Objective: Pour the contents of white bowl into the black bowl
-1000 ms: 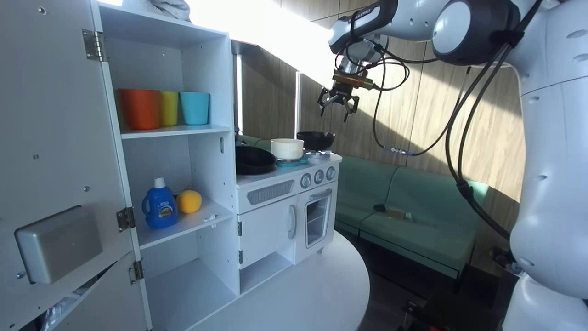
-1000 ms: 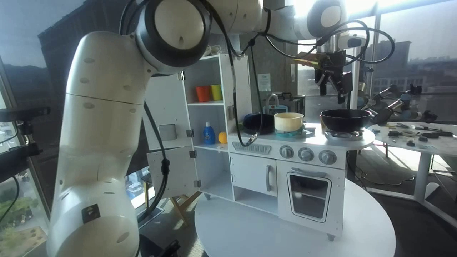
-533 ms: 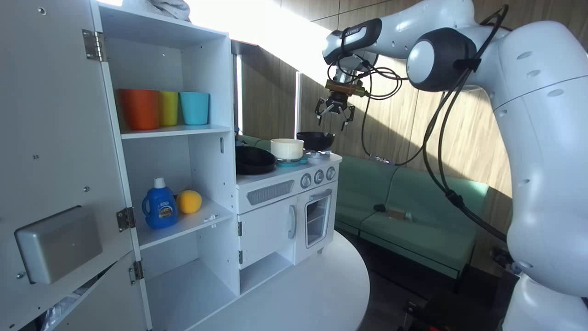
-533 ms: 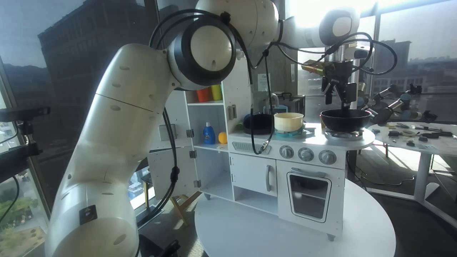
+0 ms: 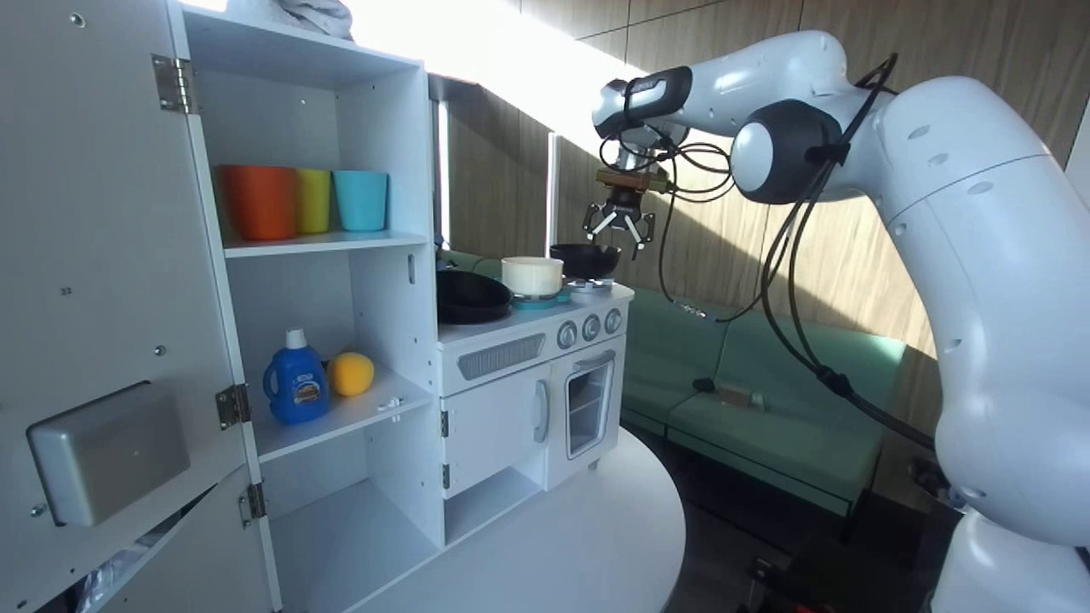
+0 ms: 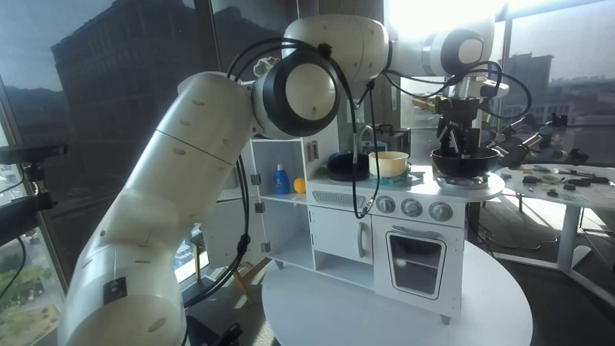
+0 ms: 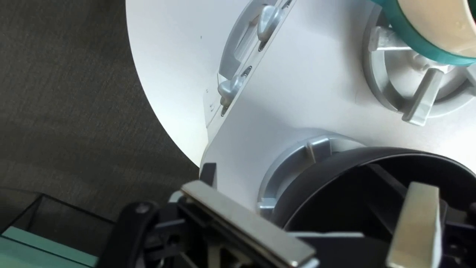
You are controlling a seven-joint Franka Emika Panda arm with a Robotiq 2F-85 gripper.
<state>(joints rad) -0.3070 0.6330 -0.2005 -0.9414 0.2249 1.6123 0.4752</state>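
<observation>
The white bowl is a cream pot on a teal-ringed burner of the toy stove. It also shows in an exterior view and at the top right of the wrist view. Its contents are hidden. The black bowl stands upright on the end burner, also in an exterior view and the wrist view. It looks dark inside. My gripper is open and empty, pointing down at the black bowl's rim, also in an exterior view. In the wrist view its pads are wide apart, with the rim between them.
A second black round pan sits at the counter's cabinet end, also in an exterior view. The cabinet shelves hold coloured cups, a blue bottle and an orange ball. A green sofa stands behind.
My gripper has come down from well above the stove to the black bowl's rim and stays open. The bowls have not moved.
</observation>
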